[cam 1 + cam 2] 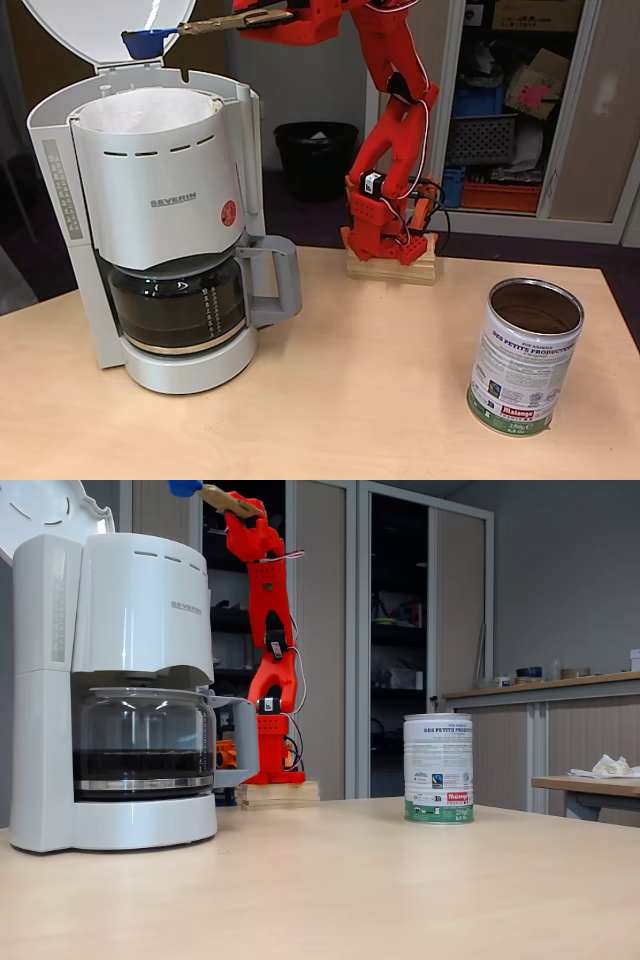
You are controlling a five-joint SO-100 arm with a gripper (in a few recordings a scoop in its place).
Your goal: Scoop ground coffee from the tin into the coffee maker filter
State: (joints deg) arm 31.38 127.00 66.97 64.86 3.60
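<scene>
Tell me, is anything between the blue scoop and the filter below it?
Nothing visible. The scoop hangs above the open filter; the lid is tipped back behind it, and the tin stands far off on the table.

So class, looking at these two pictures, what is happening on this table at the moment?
A red robot arm is reaching high over a white coffee maker, whose lid is flipped open. Its end effector holds a small blue scoop by a long flat handle, above the paper filter in the top basket. The open tin stands apart on the right of the table, well clear of the arm. The glass jug sits in place under the basket.
</scene>
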